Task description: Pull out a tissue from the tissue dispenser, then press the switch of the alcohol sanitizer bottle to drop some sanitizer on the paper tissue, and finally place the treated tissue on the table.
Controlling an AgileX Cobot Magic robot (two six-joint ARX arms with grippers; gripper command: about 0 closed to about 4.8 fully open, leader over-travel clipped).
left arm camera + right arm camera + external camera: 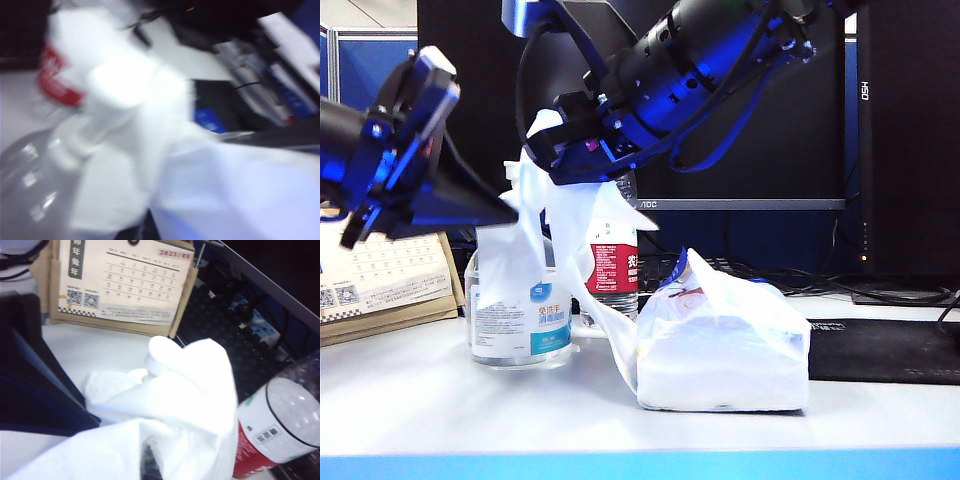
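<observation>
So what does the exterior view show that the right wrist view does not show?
Only the exterior view shows the tissue dispenser, the alcohol sanitizer bottle, the monitor, and both grippers: the left gripper beside the pump, the right gripper shut on the tissue above the bottles. Both views show the keyboard. Both show the tissue, the red-labelled water bottle, the desk calendar and the table.

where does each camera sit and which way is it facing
Exterior: low at the table front edge, facing monitors; both arms show, the right gripper shut on the tissue above the sanitizer bottle, the left gripper beside it.
Left wrist: blurred, close over the pump and tissue; fingers unclear.
Right wrist: looks past the tissue to a calendar.
Shared: tissue and red-label bottle in all three.
</observation>
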